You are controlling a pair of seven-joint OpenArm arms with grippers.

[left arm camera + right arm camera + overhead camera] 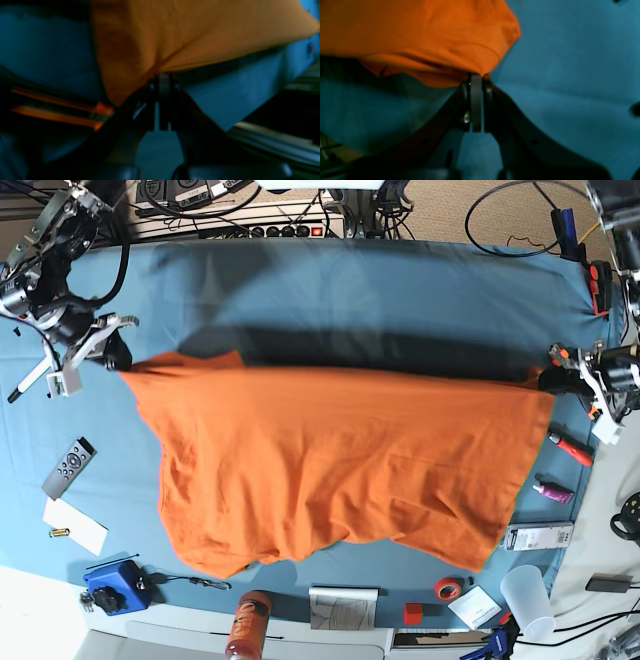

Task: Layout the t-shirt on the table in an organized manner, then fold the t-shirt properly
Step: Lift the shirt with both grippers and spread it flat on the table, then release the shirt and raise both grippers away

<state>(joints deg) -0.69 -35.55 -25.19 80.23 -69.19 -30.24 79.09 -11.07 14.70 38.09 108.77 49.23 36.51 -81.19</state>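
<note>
Clearly, the t-shirt (330, 480) hung stretched between the two arms, with its long axis running from one short side of the table (400, 290) to the other. Its upper edge was pulled tight and lifted, and it threw a dark shadow band on the cloth toward the far edge. The lower part of it sagged toward the near edge and seemed to rest there on the cloth.

The right gripper (477, 76) was closed tight on one corner of the fabric, near the far corner at the base view's left. The left gripper (163, 75) was pinched together on the opposite corner, at the short edge on that view's right. So the shirt lay between both hands, and neither arm was nearer to it. In my judgement the coming move depended on both arms lowering this tight edge evenly, so that the shirt lies flat.

Along the near edge stood an orange-lidded bottle (248, 625), a plastic cup (527, 598) and a roll of red tape (448, 588). A remote control (69, 466) lay near the left short edge. No brand or writing could be read on any of them.
</note>
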